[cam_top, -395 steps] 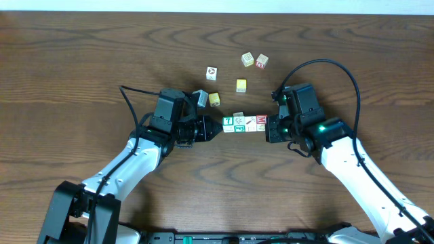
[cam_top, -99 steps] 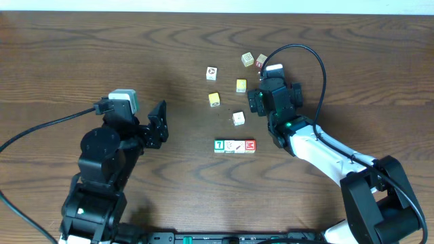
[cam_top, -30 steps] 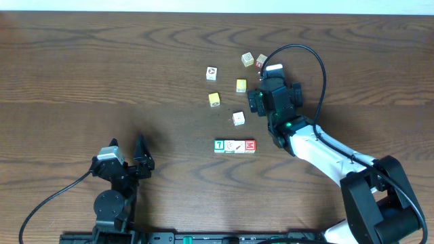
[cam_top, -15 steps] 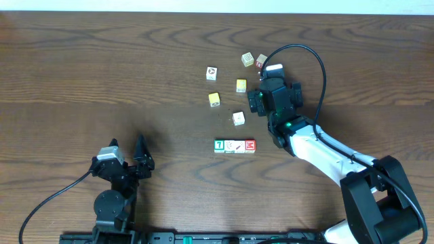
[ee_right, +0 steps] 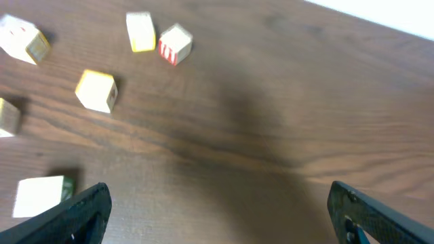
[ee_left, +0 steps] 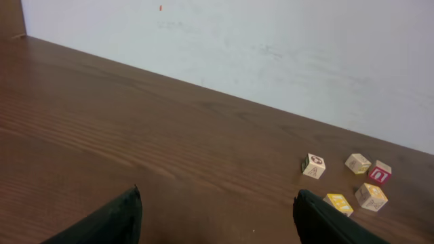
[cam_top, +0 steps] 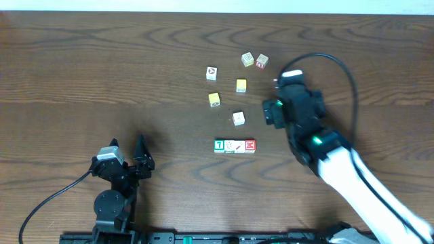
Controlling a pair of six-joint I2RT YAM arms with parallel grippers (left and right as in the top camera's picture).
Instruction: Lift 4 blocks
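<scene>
Now the right gripper [cam_top: 270, 113], jaws wide and empty, is pulling back toward four o'clock, leaving the blocks [cam_top: 234, 146] resting in a row.

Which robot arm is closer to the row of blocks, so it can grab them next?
Probably the right. The right gripper, open, hovers just up and right of the row of blocks. The left gripper, also open, sits folded back far to the left.

Even soft light, right-wrist blur
</scene>
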